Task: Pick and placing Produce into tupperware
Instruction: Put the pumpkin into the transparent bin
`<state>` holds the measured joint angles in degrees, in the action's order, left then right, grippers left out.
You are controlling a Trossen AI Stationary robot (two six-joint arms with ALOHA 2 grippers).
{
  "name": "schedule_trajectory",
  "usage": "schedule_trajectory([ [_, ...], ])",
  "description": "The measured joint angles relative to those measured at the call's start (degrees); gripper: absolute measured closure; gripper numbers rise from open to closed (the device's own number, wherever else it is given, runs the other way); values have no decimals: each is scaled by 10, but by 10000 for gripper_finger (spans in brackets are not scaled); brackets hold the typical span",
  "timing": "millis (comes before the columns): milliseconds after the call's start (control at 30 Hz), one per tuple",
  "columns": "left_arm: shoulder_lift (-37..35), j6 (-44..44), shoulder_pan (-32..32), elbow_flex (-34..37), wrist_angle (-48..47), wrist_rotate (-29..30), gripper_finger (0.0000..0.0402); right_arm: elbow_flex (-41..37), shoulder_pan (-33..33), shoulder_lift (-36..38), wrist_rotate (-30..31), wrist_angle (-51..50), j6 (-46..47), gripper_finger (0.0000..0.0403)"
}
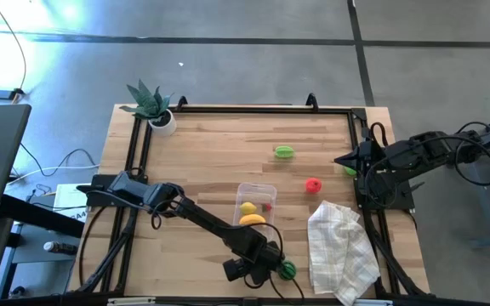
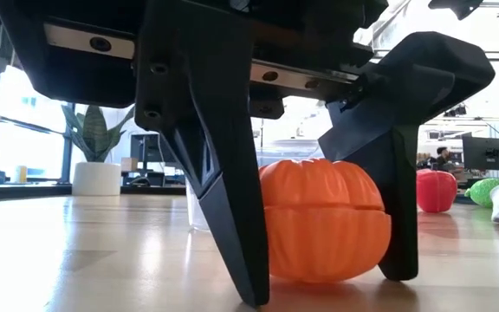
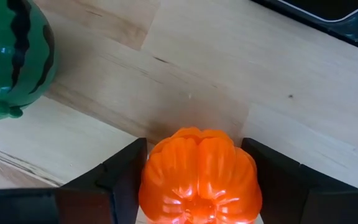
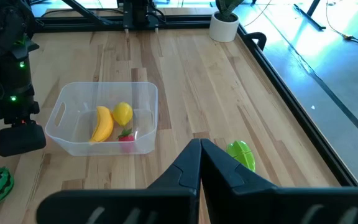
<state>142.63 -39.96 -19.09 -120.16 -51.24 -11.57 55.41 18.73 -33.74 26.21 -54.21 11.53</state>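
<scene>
- High view: light wooden table point(image 1: 211, 161) framed by a black rail, on a grey concrete floor with sunlight glare at upper left. Spiky potted plant point(image 1: 153, 106) at the table's upper left corner. Clear tupperware point(image 1: 255, 204) just below centre, holding a yellow banana point(image 1: 253, 219), a lemon point(image 1: 248, 207) and a small red piece. Left gripper point(image 1: 258, 265) low in the frame, just under the tub, with the striped watermelon point(image 1: 288, 270) right beside it. White checked cloth point(image 1: 340, 249) crumpled at lower right. Red fruit point(image 1: 313, 184) and green fruit point(image 1: 285, 152) loose right of centre. Right gripper point(image 1: 350, 160) parked at the right rail.
- Low view: glossy wood in the foreground, two dark fingers point(image 2: 223, 208) planted on the table either side of the orange pumpkin-like fruit point(image 2: 323, 221), spread around it; right finger looks to be touching, left contact hard to tell. Bright windows, a white pot with a plant, desks and monitors in the room behind. Red fruit point(image 2: 436, 191) at right.
- Left wrist view: orange ribbed fruit point(image 3: 199, 177) at bottom centre between both fingers; watermelon at upper left; pale wood planks all around.
- Right wrist view: own fingers pressed together at bottom centre, holding nothing; tub at centre left, green fruit just beside the fingertips, concrete floor at right.
</scene>
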Motion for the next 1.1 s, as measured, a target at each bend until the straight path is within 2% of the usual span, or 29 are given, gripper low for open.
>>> schedule_trajectory([
  [167,0,9,0,0,1,0,150,0,0,0,0,0,0,403],
  [333,0,12,0,0,1,-1,175,0,0,0,0,0,0,403],
  [733,0,25,0,0,2,0,163,0,0,0,0,0,0,403],
  [1000,4,29,0,-51,-24,7,175,0,0,0,0,0,0,403],
  [1100,3,29,0,-91,-67,16,175,0,0,0,0,0,0,403],
])
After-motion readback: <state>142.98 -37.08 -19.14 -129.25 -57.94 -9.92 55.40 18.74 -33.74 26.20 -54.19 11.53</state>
